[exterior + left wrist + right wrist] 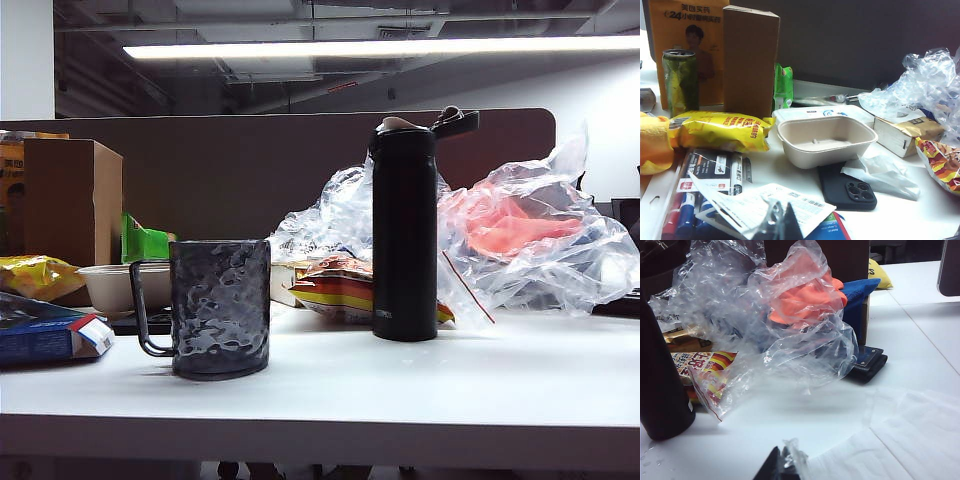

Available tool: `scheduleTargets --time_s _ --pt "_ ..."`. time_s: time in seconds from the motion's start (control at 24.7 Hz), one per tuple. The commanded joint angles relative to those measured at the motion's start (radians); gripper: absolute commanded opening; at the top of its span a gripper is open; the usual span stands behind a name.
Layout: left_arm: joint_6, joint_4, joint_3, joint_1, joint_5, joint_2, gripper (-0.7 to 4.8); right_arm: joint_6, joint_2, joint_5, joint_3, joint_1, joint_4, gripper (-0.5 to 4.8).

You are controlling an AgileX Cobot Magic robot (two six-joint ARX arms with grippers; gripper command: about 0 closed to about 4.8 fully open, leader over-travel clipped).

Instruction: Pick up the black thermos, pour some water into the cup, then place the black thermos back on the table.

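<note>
The left fingers (782, 222) and the right fingers (780, 465) were pressed together and held nothing. The black thermos (404, 232) stood upright on the desk (420, 385), lid open, well apart from both; the cup (218, 307) stood beside it.

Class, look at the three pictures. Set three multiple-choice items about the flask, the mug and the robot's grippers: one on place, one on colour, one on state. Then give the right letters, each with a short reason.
1. In the exterior view, where is the mug relative to the thermos?
A. left of it
B. right of it
C. on top of it

2. What colour is the thermos?
A. white
B. black
C. green

3. How is the thermos lid?
A. screwed shut
C. flipped open
B. lying on the table

Answers: 1 A, the mug stands left and apart; 2 B, its body is matte black; 3 C, the lid hangs back, baring the spout.

The left gripper and the right gripper are shut, away from both.
</note>
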Motion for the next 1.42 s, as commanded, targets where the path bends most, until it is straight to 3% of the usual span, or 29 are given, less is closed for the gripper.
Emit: scheduleTargets --time_s 0.04,0.45,0.53,0.57,0.61,0.65,0.69,0.81,1.05,1.22,1.42 --pt "0.001 0.019 0.002 0.001 0.005 0.001 -0.05 -0.002 -0.001 0.001 -0.005 -0.001 0.018 -0.09" --pt "0.001 0.005 0.002 0.001 0.008 0.001 -0.05 -0.003 -0.001 0.001 -0.004 -0.001 0.017 -0.08" --pt "0.0 0.005 0.002 0.001 0.007 0.001 0.15 -0.002 -0.001 0.001 -0.003 -0.001 0.021 0.56" --pt "0.0 0.006 0.004 0.001 0.007 0.001 1.26 -0.002 -0.001 0.001 -0.001 -0.001 0.032 1.68" --pt "0.0 0.01 0.007 0.001 0.008 0.001 2.78 -0.002 -0.001 0.001 0.004 -0.001 0.045 2.91" --pt "0.0 0.013 0.012 0.001 0.008 0.001 4.63 -0.002 -0.001 0.001 0.014 0.0 0.053 4.08" --pt "0.0 0.013 0.023 0.001 0.007 0.001 4.79 -0.002 -0.001 0.0 0.035 0.001 0.054 4.79" --pt "-0.021 0.012 0.069 0.0 0.046 0.002 4.79 -0.006 0.0 -0.037 0.12 0.003 0.024 4.79" --pt "-0.115 0.02 0.201 0.0 0.182 0.05 4.79 -0.2 0.109 -0.097 0.334 0.005 -0.04 4.79" --pt "-0.154 0.039 0.309 -0.001 0.227 0.149 4.79 -0.198 0.251 -0.162 0.476 0.005 -0.029 4.79" --pt "-0.233 0.168 0.411 -0.001 0.254 0.317 4.79 -0.197 0.431 -0.209 0.632 0.018 -0.01 4.79"
